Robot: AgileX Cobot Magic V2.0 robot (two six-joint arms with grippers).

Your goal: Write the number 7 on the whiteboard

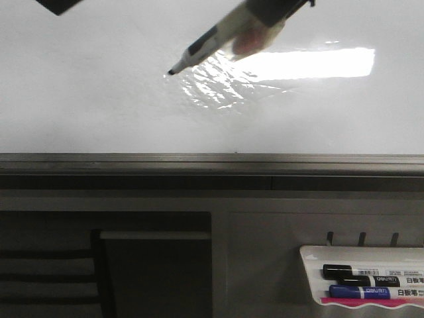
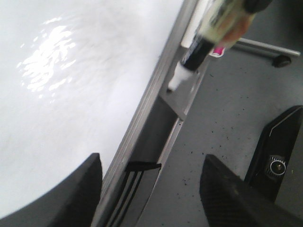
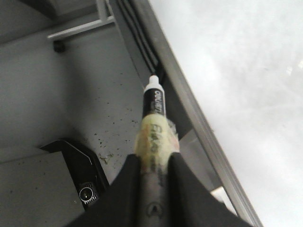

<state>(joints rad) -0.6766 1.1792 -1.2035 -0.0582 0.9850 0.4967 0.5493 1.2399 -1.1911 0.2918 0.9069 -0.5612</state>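
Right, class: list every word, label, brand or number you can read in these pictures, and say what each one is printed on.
"deli": white logo on the black marker in the tray, just legible.
"日服" or similar: characters on the white labels of the tray markers, too blurred to be sure.
Black print on the held marker: blurred, unreadable.
Whiteboard: no writing visible.

Both claws have matte black fingers (finely textured, wedge-shaped).

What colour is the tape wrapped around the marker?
Pale yellow tape on the marker, clearest in the right wrist view.
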